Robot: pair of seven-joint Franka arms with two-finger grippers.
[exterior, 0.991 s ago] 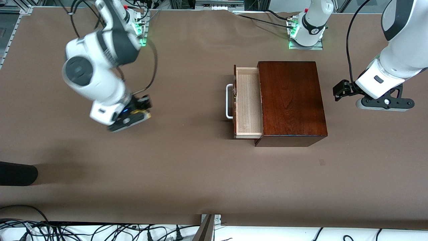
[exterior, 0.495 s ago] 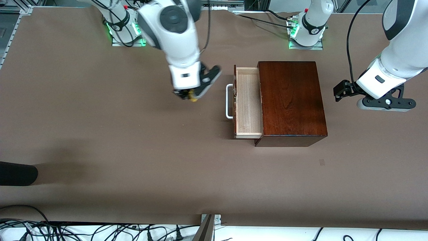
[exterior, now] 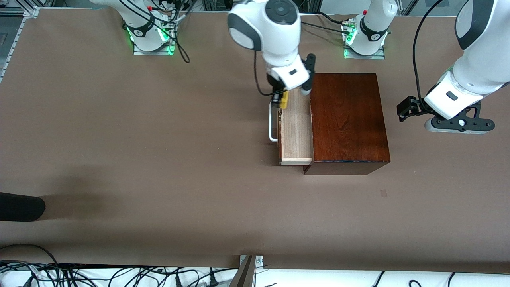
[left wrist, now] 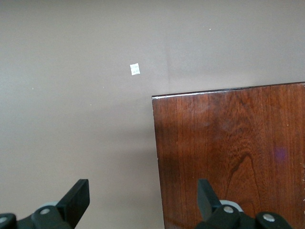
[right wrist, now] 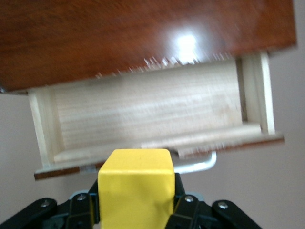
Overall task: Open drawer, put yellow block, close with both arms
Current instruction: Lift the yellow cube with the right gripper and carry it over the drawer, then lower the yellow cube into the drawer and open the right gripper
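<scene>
We hang our right gripper over the open drawer's front edge, jaws clamped on the block, ready to drop it. Our left gripper waits, jaws wide, by the box.

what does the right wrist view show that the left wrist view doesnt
Only the right wrist view shows the yellow block clamped in the right gripper, over the front edge of the open, empty drawer and its white handle.

Only the left wrist view shows the open left gripper, which waits over the box's end toward the left arm, and a white speck on the table.

Both show the wooden box.
</scene>
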